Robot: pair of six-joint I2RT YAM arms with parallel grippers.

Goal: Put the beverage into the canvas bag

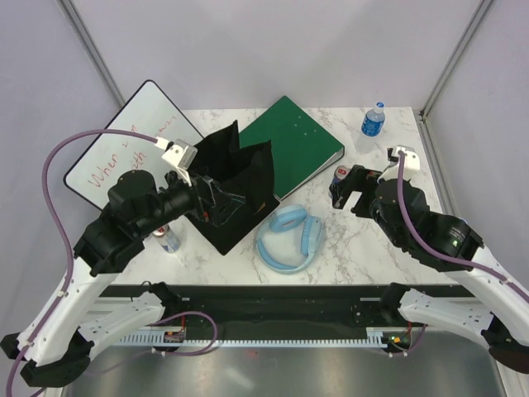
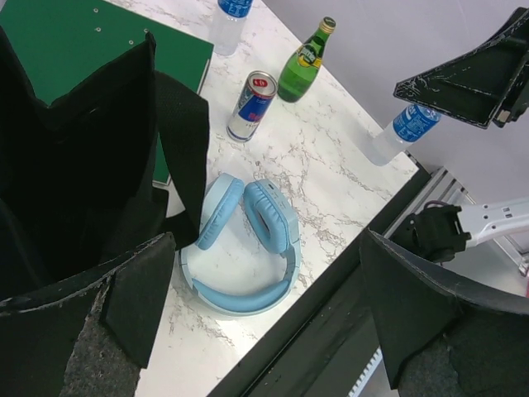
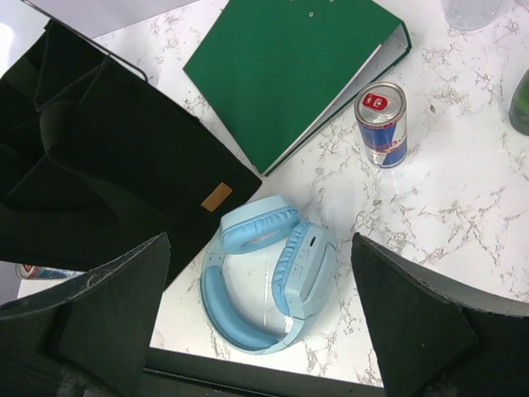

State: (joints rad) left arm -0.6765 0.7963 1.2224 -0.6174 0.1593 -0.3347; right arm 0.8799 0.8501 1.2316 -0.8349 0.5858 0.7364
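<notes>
Five drinks stand on the white marbled table: two cans, two water bottles and one glass bottle. One silver-and-blue can sits just off the near right corner of the single green ring binder. The green glass bottle is beside it, toward the right edge. A second can stands near the left edge. One clear plastic water bottle is at the back right corner, and a second water bottle stands by the right edge.

The one floppy black canvas bag stands open left of centre, just beside the binder. One pair of pale blue headphones lies toward the front edge. One whiteboard rests at the back left corner.

The left gripper is at the bag's mouth with its fingers spread wide. The right gripper hovers by the silver-and-blue can, fingers apart and empty.
</notes>
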